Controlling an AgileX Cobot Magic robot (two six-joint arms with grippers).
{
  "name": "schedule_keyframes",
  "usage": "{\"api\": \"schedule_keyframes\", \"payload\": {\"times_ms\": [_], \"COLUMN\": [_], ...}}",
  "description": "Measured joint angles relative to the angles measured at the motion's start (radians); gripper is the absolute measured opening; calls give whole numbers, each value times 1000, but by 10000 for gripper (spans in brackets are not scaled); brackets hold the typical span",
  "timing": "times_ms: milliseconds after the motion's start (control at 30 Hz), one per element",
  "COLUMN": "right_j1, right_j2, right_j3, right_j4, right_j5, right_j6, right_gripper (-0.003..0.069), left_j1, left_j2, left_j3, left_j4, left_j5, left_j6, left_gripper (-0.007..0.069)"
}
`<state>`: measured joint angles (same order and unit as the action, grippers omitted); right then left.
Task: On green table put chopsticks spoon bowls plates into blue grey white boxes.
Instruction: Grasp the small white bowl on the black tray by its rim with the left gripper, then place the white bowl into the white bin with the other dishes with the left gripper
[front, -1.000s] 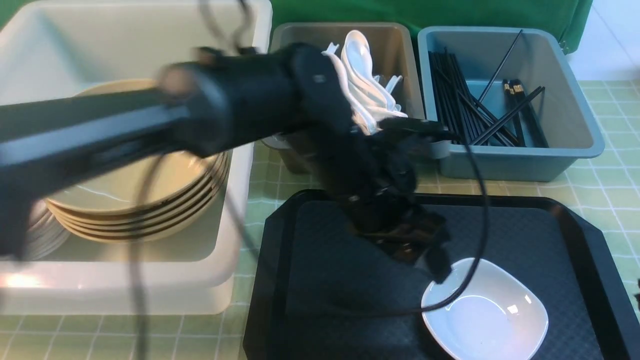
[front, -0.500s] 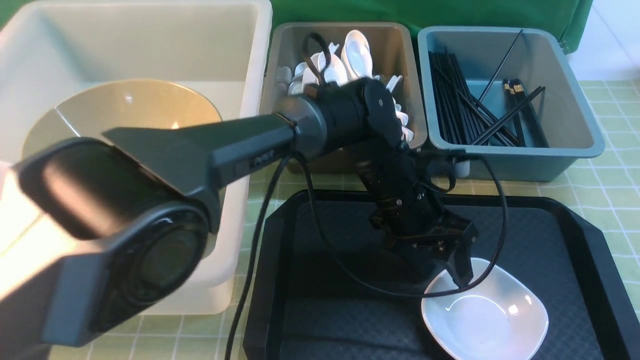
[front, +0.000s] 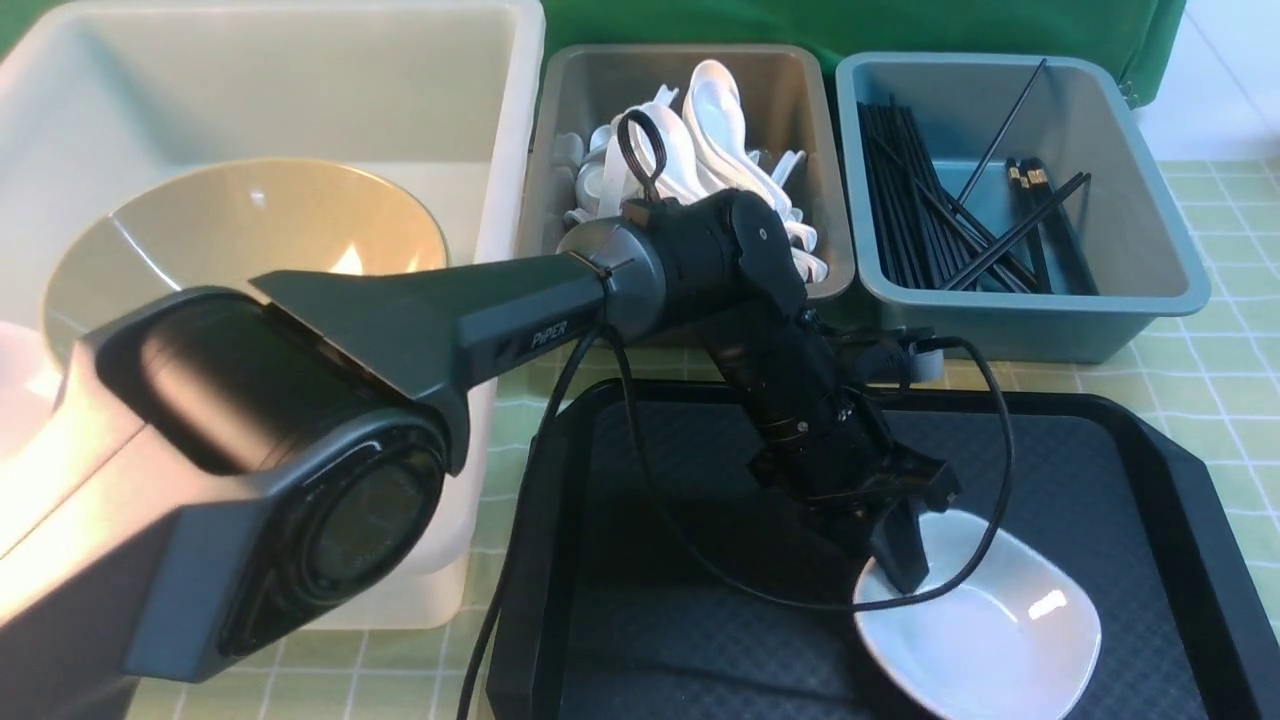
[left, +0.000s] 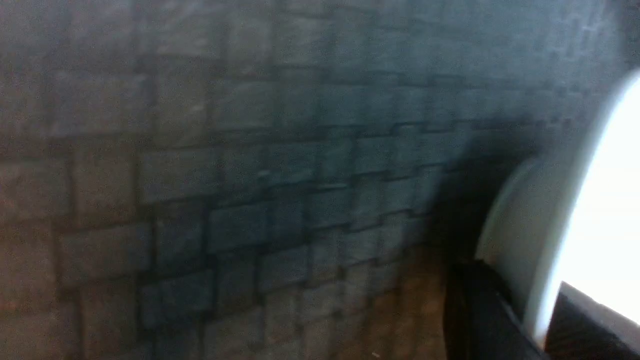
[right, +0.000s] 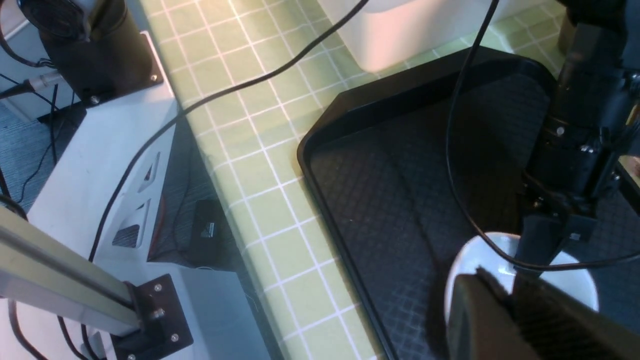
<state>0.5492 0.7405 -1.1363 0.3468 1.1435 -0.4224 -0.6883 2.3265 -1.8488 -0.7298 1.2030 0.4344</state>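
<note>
The front camera looks forward and down from between the arms, taking in the black tray (front: 700, 600) and three tubs beyond. The left wrist camera sits very close over the tray's textured floor (left: 250, 200), blurred. The right wrist camera looks across the tray (right: 400, 200) from farther back. All three share one white bowl (front: 1000, 640).

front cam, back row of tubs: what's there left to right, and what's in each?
White box holding tan bowls → grey box holding white spoons → blue box holding black chopsticks.
</note>
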Motion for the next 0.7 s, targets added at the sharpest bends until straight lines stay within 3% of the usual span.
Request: {"api": "schedule_keyframes", "payload": {"times_ms": [167,333,500,700], "right_j1": [0,0,0,0], "right_j2": [0,0,0,24], "right_j3": [0,0,0,0], "right_j4": [-2,-2,-2,60], "right_j5": [-1,-28,-65,-166], "right_j6": [-3,-5,-5,-51], "right_gripper": [110,111,116,120], "left_j1": [30,163,382,805], "left_j2": [-143,-388,-643,-974], "left_j3": [-3,-9,41,385], "left_j4": [21,29,123,167], "left_j5": [2,16,18,37], "left_j6": [19,18,-29,-23], "left_gripper": [15,15,15,15]}}
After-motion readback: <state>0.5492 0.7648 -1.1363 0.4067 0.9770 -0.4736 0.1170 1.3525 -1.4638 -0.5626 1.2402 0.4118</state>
